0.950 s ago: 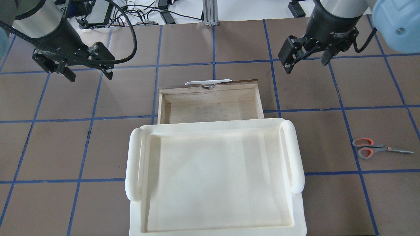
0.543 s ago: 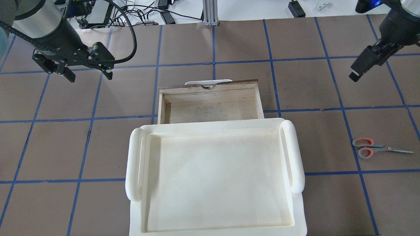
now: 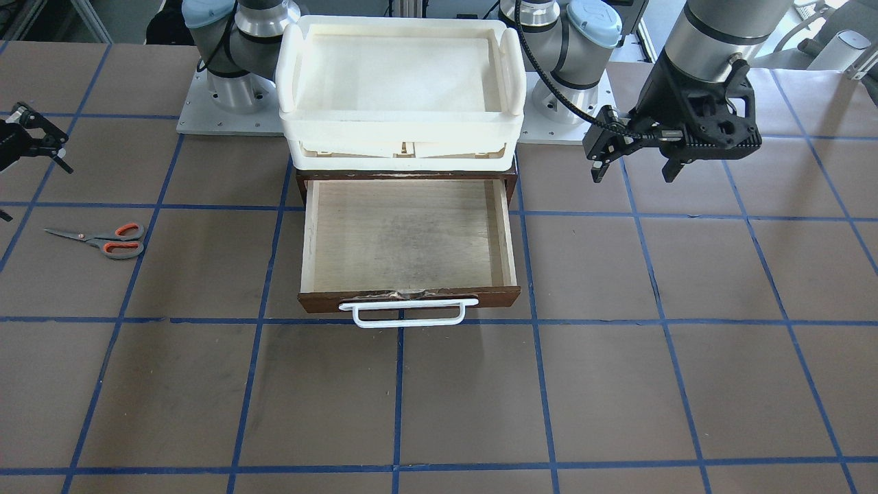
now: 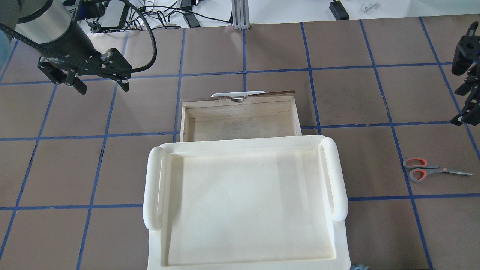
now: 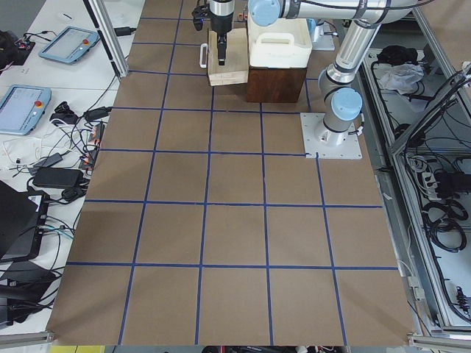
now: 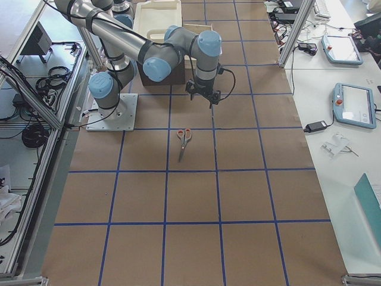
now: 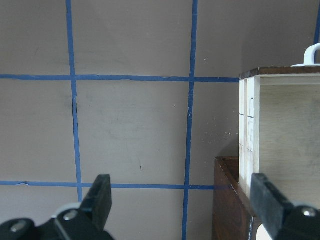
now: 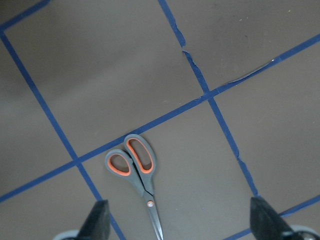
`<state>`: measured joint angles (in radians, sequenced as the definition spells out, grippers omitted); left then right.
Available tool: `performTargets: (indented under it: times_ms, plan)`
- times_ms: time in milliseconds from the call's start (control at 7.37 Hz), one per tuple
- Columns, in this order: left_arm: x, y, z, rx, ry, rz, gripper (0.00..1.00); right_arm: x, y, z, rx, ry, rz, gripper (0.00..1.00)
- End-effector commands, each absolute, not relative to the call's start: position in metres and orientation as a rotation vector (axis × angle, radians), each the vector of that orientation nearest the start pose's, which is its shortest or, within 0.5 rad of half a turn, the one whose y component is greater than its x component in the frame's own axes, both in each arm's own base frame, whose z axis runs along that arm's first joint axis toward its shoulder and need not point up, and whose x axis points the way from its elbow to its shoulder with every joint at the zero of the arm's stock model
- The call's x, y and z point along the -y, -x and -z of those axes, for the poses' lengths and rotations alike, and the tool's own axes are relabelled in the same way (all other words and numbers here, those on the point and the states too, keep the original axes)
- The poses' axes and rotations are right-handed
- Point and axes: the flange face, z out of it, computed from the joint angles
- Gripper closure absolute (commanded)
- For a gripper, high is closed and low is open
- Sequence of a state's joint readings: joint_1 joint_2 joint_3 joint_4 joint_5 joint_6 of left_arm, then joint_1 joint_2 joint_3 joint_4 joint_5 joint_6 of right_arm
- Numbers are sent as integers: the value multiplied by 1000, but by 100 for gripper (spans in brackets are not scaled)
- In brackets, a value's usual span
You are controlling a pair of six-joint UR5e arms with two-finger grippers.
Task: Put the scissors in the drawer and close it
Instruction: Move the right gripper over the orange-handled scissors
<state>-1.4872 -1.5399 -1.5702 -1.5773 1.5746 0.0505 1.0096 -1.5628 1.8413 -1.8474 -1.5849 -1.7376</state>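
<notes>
The scissors [image 4: 427, 170], grey handles with orange-red loops, lie flat on the table far to the right of the drawer; they also show in the front view [image 3: 103, 240] and the right wrist view [image 8: 137, 170]. The drawer [image 4: 240, 116] is pulled open and empty, its white wire handle [image 3: 408, 312] on its front. My right gripper [image 4: 465, 101] hangs open above the table just beyond the scissors, not touching them. My left gripper [image 4: 103, 88] is open and empty, above the table to the left of the drawer [image 7: 280, 135].
A cream-white tray [image 4: 153, 187] sits on the dark-brown cabinet [image 5: 276, 81] that the drawer slides out of. Cables and an aluminium post [image 4: 240, 15] lie past the table's far edge. Blue tape lines cross the brown table.
My right arm has swung from beyond the drawer's right corner out to the right edge, near the scissors. The left arm, drawer and scissors have not moved.
</notes>
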Motion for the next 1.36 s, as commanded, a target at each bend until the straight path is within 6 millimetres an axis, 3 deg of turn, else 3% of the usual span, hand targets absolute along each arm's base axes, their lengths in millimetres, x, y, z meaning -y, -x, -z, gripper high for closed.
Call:
performTargets:
  times_ms: [0, 136, 407, 678, 950, 1221]
  plan:
    - [490, 93, -501, -3136, 53, 36, 0, 461, 153, -316, -2433, 2014, -15, 1]
    - [490, 93, -500, -3136, 53, 33, 0, 458, 154, -291, -2340, 2160, -5, 3]
    - [490, 93, -500, -3136, 55, 33, 0, 438, 190, -236, -2323, 2116, 90, 3]
    - [490, 93, -499, -3138, 55, 33, 0, 429, 215, -195, -2302, 2125, 100, 4]
    - [490, 93, -500, -3139, 55, 36, 0, 416, 214, -182, -2291, 2124, 102, 4]
    - [490, 93, -501, -3136, 46, 43, 0, 401, 234, -180, -2251, 2158, 78, 4]
